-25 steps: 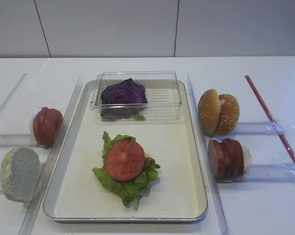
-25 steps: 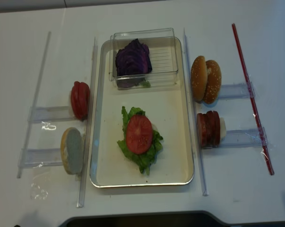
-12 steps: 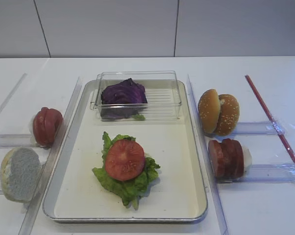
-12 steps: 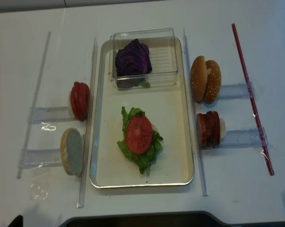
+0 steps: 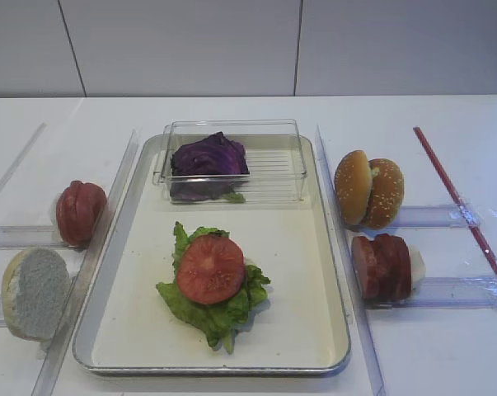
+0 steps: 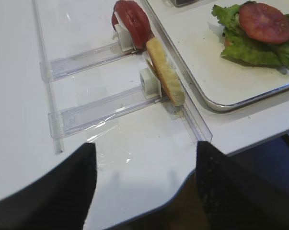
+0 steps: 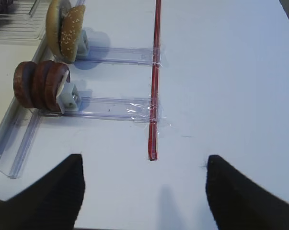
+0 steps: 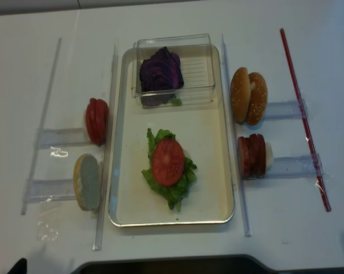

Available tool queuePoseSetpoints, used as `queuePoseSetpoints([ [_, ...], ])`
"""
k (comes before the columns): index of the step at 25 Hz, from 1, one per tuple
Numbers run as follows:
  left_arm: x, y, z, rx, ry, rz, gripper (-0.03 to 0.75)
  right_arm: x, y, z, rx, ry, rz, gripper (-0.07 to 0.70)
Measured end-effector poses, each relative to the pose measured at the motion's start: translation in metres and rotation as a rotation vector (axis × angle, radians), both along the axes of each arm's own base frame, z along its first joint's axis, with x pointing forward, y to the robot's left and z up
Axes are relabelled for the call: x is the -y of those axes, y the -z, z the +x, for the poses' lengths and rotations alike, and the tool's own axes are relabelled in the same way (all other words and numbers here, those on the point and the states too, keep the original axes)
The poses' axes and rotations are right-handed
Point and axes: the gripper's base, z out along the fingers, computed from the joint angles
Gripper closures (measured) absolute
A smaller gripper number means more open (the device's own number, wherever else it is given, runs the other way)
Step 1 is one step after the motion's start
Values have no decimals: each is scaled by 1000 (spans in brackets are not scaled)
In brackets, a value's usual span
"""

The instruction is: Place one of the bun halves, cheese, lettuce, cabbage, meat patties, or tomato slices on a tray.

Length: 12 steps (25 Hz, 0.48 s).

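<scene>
The silver tray [image 5: 91, 330] holds a ruffled lettuce leaf [image 5: 219, 309] with one tomato slice [image 5: 211, 269] lying on it. Purple cabbage [image 5: 208, 158] sits in a clear box at the tray's far end. Left of the tray, more tomato slices [image 5: 80, 212] and a bun half [image 5: 34, 293] stand on edge. To its right stand two bun halves [image 5: 368, 190] and the meat patties [image 5: 382, 266]. No cheese is in view. My left gripper [image 6: 144, 153] hangs open and empty over the table's front edge, near the bun half [image 6: 166, 72]. My right gripper [image 7: 144, 160] is open and empty, right of the patties [image 7: 39, 84].
The clear plastic box [image 5: 273, 177] takes up the tray's far end. Clear acrylic rails [image 5: 330, 247] and holder strips [image 6: 101, 103] flank the tray on both sides. A red strip [image 5: 458, 198] lies taped at the far right. The table's front edge [image 6: 182, 191] runs under the left gripper.
A dark tip of the left arm has come into the bottom left corner of the second high view. The food and tray have not moved.
</scene>
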Motion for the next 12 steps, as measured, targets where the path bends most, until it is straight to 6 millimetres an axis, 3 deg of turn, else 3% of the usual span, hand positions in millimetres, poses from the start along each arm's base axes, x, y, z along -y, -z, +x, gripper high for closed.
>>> queuePoseSetpoints([
  [12,2,0,-1,-3,-158,-22,266,0,0,0,0,0,0,69],
])
